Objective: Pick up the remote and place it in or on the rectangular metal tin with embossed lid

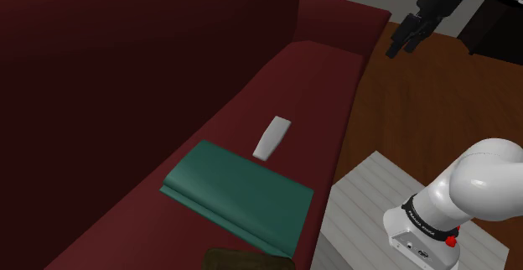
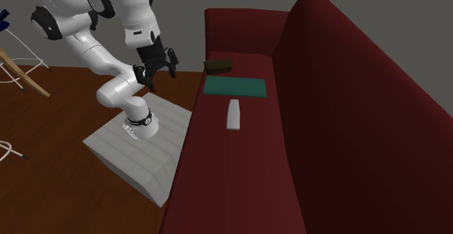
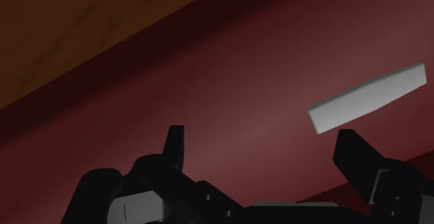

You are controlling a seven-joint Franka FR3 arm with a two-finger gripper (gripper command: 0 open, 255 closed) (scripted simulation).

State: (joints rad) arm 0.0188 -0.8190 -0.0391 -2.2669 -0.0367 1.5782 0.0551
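The remote (image 1: pixel 272 137) is a light grey slim bar lying flat on the dark red sofa seat (image 1: pixel 251 101); it also shows as the remote (image 2: pixel 234 114) and remote (image 3: pixel 368 97). Just beyond it lies a flat green rectangular thing (image 1: pixel 239 194), and past that a low dark brown rectangular box (image 2: pixel 218 67), partly cut off at box (image 1: pixel 247 260). My black gripper (image 1: pixel 401 46) hangs open and empty over the wooden floor, off the sofa's front edge and well away from the remote. In the wrist view the gripper (image 3: pixel 261 136) has its fingers (image 3: pixel 175 146) wide apart, with the remote lying off to one side beyond them.
The sofa's backrest (image 2: pixel 348 102) rises behind the seat and an armrest (image 1: pixel 335 21) closes its end. My grey stand (image 1: pixel 377 193) sits on the wooden floor (image 1: pixel 419 101) against the sofa's front. Dark furniture (image 1: pixel 494 25) stands behind the gripper.
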